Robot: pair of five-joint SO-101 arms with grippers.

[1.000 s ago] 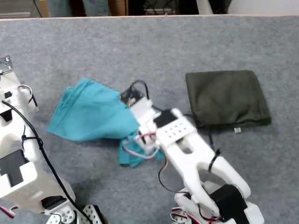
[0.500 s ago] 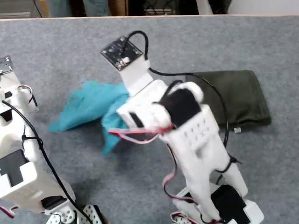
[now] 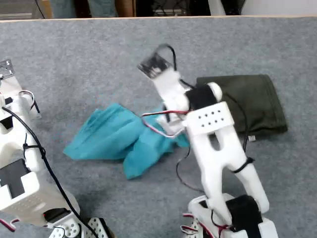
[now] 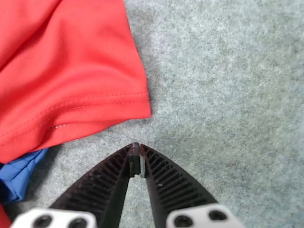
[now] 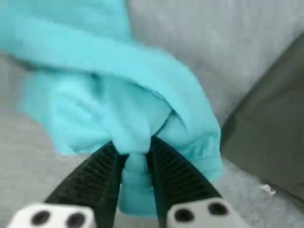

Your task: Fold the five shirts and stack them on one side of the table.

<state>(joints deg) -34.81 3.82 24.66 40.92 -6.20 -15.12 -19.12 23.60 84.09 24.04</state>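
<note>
Right gripper [image 5: 137,161] clamps a bunched fold of the teal shirt [image 3: 116,136], crumpled mid-table, green shirt [image 3: 242,101] at its 3 o'clock. Best drag low and spread it flat. Left gripper [image 4: 137,160] sits closed, empty.

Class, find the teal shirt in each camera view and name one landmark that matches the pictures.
High view: the teal shirt lies crumpled left of centre, one end under the right arm.
Left wrist view: a red shirt and blue cloth lie near the left gripper.
Right wrist view: the teal shirt is bunched in the jaws of the right gripper.
Shared landmark: the folded dark green shirt beside it.
</note>
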